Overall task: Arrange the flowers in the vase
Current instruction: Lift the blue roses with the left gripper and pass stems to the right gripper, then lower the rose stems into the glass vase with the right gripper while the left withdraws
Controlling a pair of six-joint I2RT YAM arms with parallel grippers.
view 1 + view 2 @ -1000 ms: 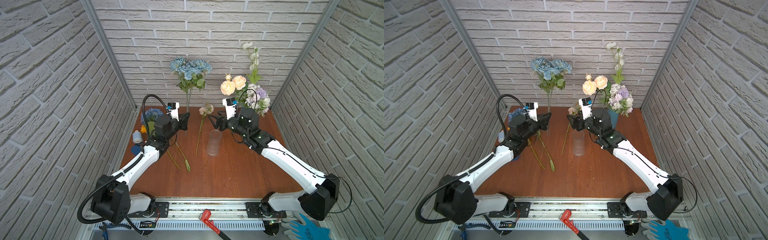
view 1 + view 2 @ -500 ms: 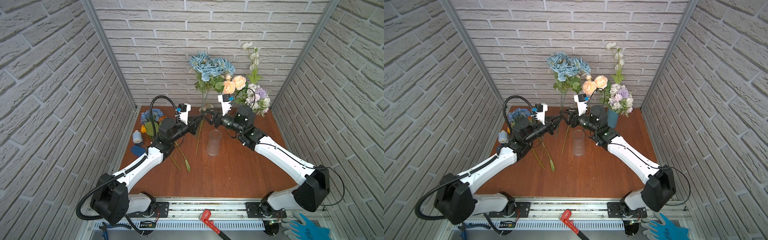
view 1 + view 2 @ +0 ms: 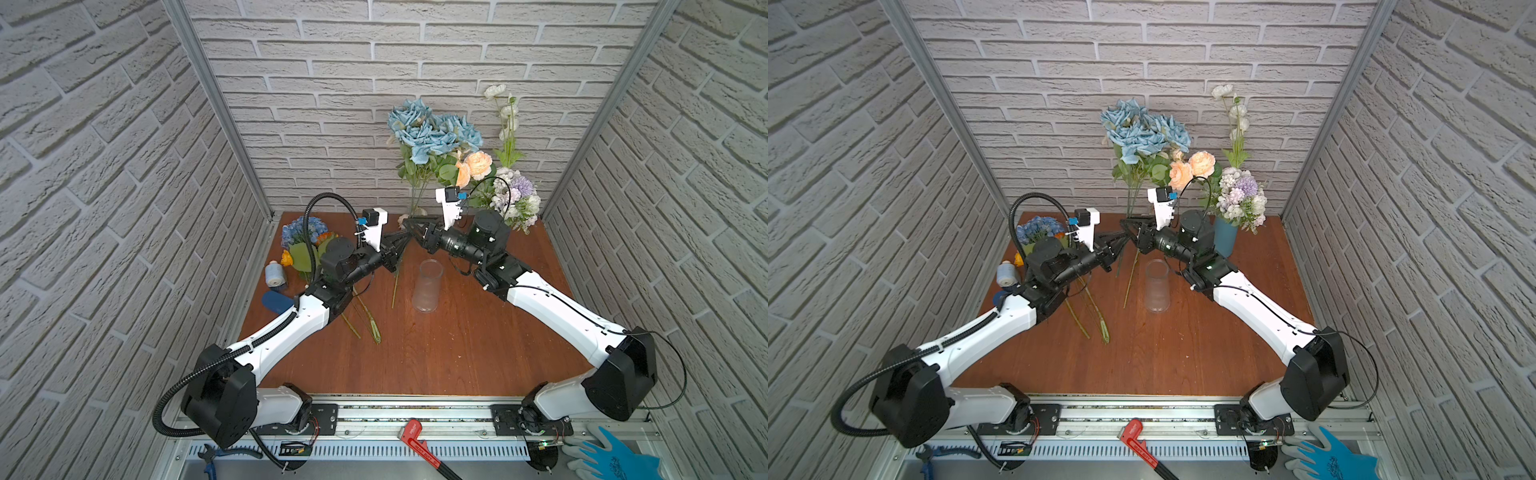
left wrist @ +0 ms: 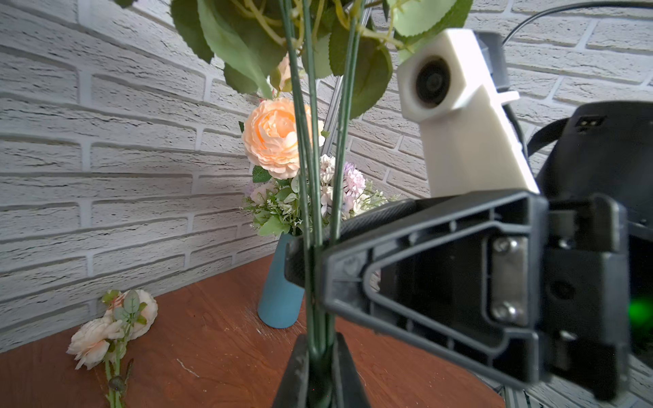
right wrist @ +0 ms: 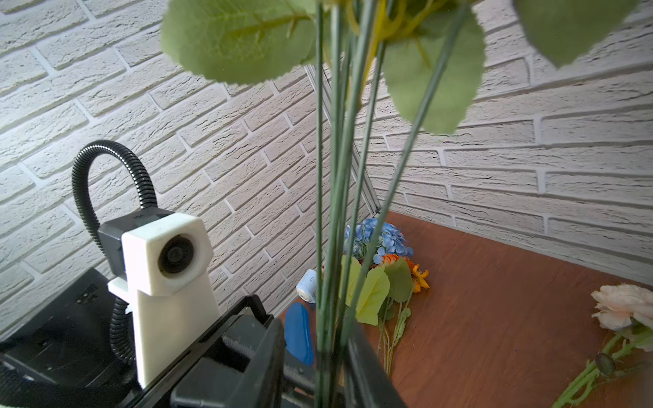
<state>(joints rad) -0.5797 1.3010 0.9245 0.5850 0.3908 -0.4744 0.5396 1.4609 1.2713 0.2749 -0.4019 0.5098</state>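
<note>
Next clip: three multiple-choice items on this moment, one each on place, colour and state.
1. On the table, the clear vase stands: A at the front edge; B near the middle; C in the far left corner.
2. The raised bunch has blooms of: A red; B yellow; C blue.
3. The left claw is: A shut on the bunch's stems; B open; C gripping the vase.
B: it stands upright mid-table. C: blue roses top it. A: stems sit pinched between its jaws.
</note>
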